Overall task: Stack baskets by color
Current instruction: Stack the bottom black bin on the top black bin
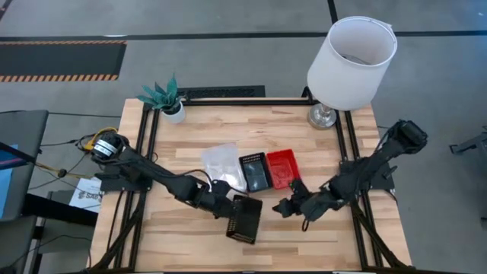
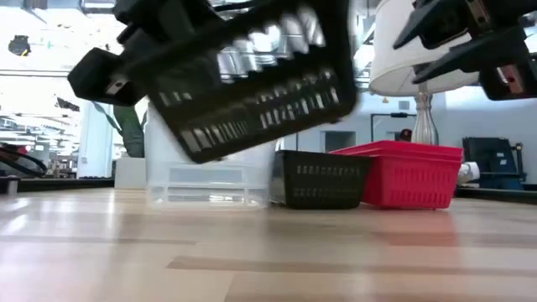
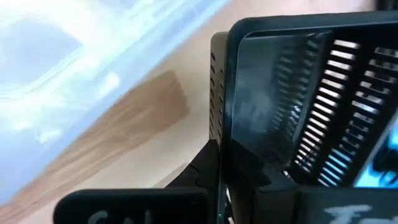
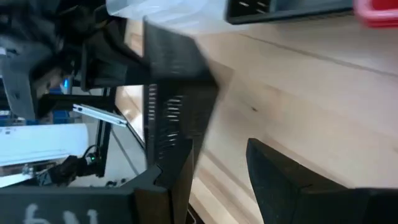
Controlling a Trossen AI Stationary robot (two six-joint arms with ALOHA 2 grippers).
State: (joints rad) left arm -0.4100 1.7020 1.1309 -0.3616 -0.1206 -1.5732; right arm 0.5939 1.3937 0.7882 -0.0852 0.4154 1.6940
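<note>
My left gripper (image 1: 227, 204) is shut on a black mesh basket (image 1: 245, 219) and holds it above the table's near middle; in the low view this basket (image 2: 252, 80) hangs tilted in the air. Behind it three baskets rest on their bottoms in a row: a clear one (image 1: 224, 164), a black one (image 1: 255, 172) and a red one (image 1: 283, 167). My right gripper (image 1: 292, 204) hovers open to the right of the held basket, nothing between its fingers (image 4: 280, 180). My left gripper pinches one wall of the black basket at its rim (image 3: 225, 149), with one finger inside the basket and one outside. The fingers come slanting down from the table's left. The basket is lifted clear of the table and tilted.
A large white lampshade on a metal foot (image 1: 350, 57) stands at the far right corner, and a small potted green plant (image 1: 166, 99) at the far left corner. Bare wood (image 1: 304, 243) lies along the near edge.
</note>
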